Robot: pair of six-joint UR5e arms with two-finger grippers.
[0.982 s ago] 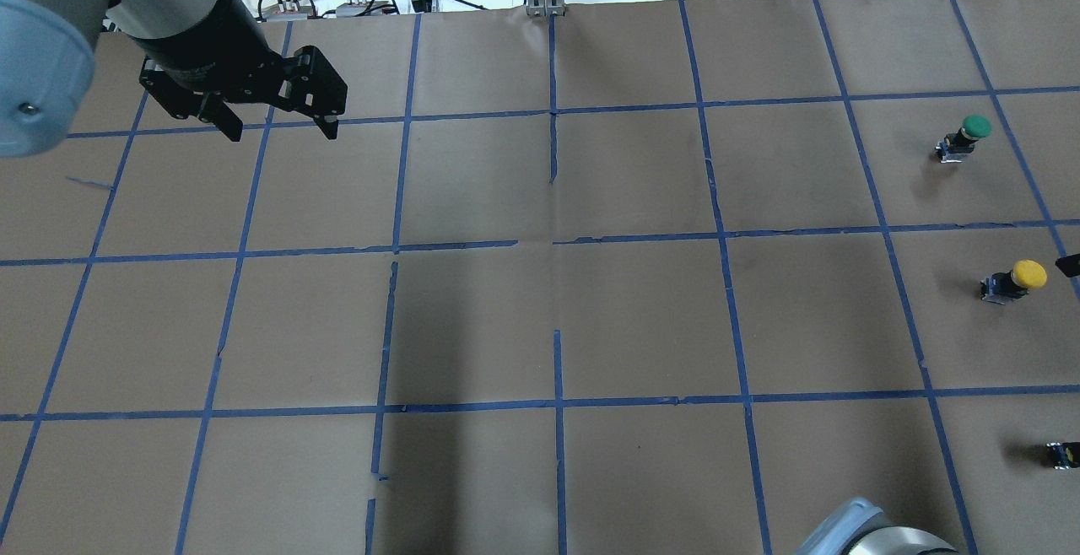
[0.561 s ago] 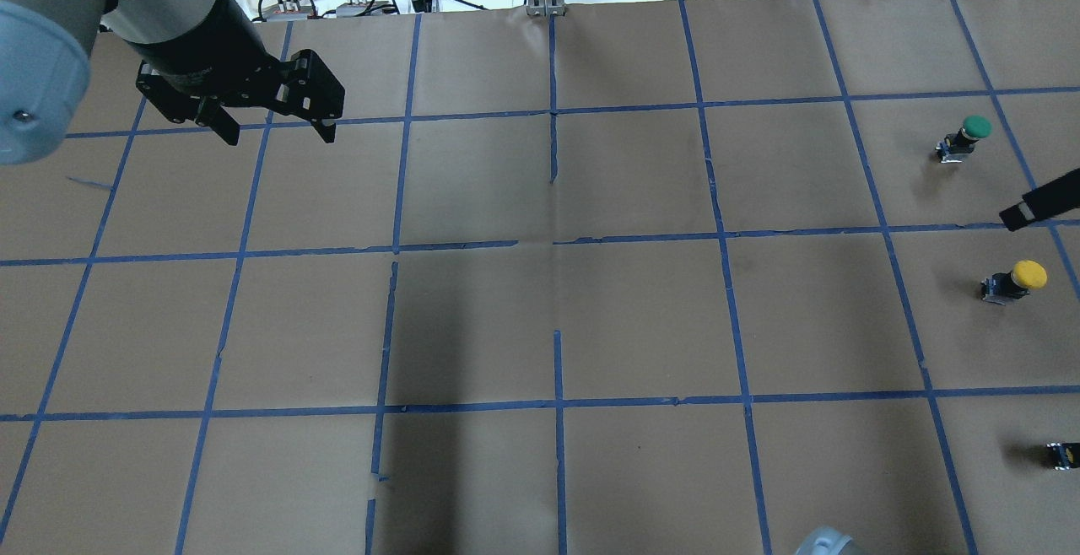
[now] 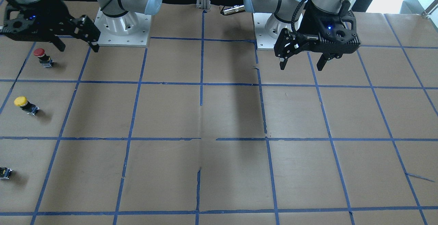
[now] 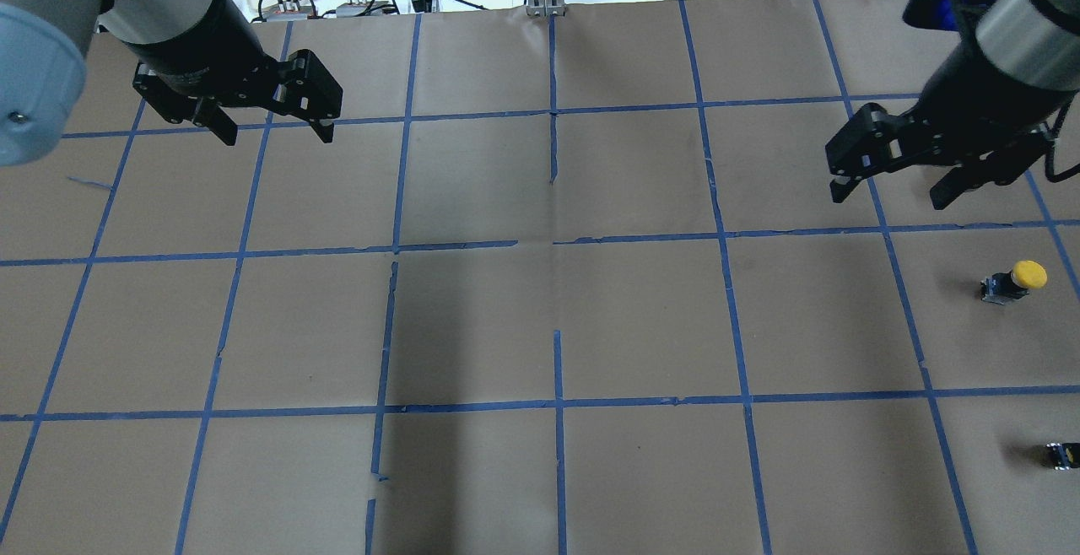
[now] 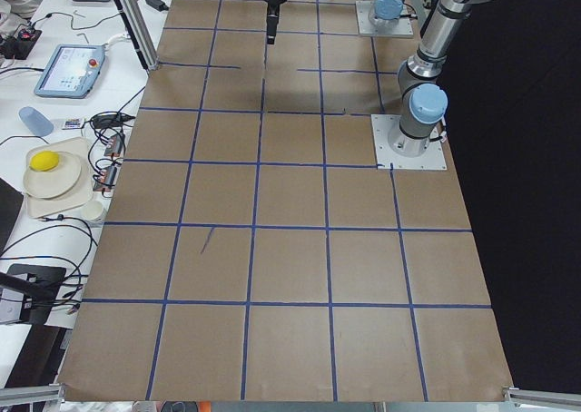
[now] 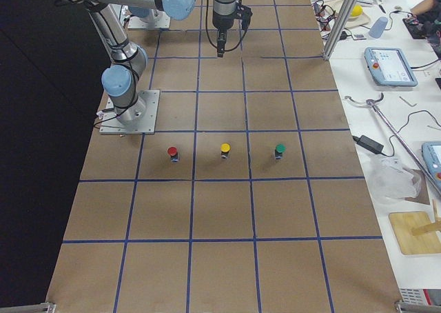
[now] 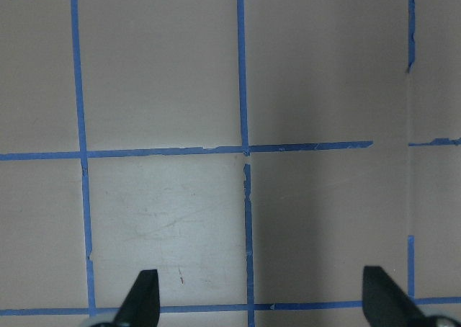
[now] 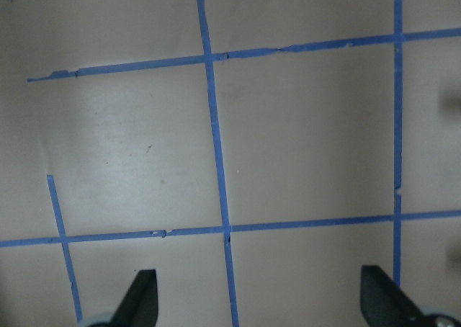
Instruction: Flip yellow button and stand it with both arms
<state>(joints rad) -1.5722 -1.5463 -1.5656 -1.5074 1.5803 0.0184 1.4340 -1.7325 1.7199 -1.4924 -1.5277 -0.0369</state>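
The yellow button [image 4: 1017, 278] has a round yellow cap on a black and grey body. It sits on the table at the right, and also shows in the front-facing view [image 3: 24, 104] and the right exterior view [image 6: 224, 149]. My right gripper [image 4: 888, 198] is open and empty. It hangs above the table, farther out and inward of the button, and also shows in the front-facing view [image 3: 79, 49]. My left gripper [image 4: 278, 137] is open and empty over the far left squares, and also shows in the front-facing view [image 3: 301, 68]. Both wrist views show only bare table between open fingers [image 7: 144, 294] [image 8: 140, 294].
A red-capped button [image 3: 41, 55] and a green-capped button [image 6: 280, 149] flank the yellow one in a row. My right arm hides the green one in the overhead view. A small black piece [image 4: 1061, 454] sits at the frame's right edge. The table [image 4: 557, 319] is brown paper with a blue tape grid.
My right arm has swung in from the right edge. Its open gripper now hangs over the spot where the green button showed. My left gripper has stayed in place.
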